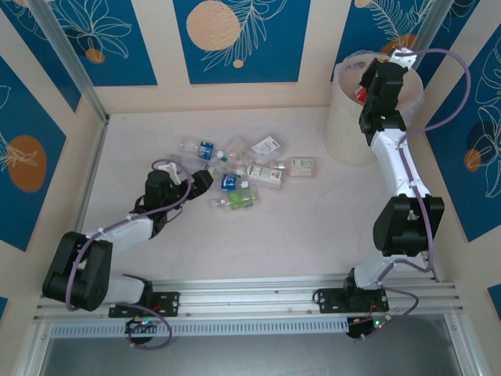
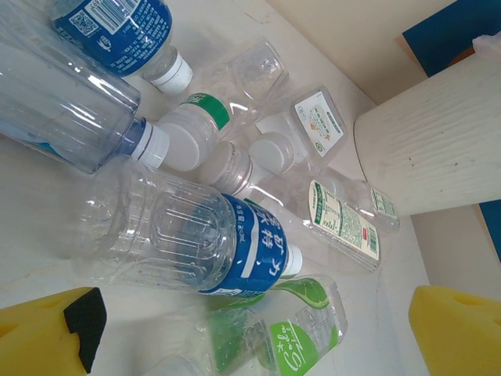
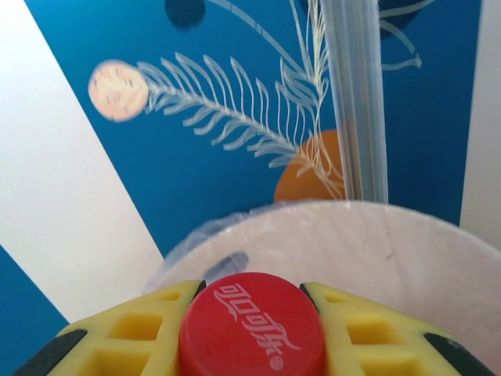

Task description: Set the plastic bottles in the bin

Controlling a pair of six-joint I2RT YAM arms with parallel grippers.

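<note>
Right wrist view, right tool [image 3: 250,317] clamped on red-capped bottle [image 3: 250,333] — cap toward camera — above bin [image 3: 391,251], left tool [image 2: 258,321] agape.

A pale worktop [image 1: 297,235] sits inside beige walls carrying blue panels [image 1: 243,55] with white leaf drawings and peach discs [image 1: 213,25]. 2 metal posts [image 1: 70,59] rise at the far corners. A ribbed aluminium rail [image 1: 258,294] runs along the near edge.

Left arm [image 1: 117,231]: is lying low and reaching toward the far right, left gripper [image 1: 205,182] holding its yellow fingers [image 2: 47,333] wide apart. Right arm [image 1: 399,168]: is standing tall at the far right, right gripper [image 1: 366,86] clamping a red-capped bottle [image 3: 250,329] between both fingers.
</note>
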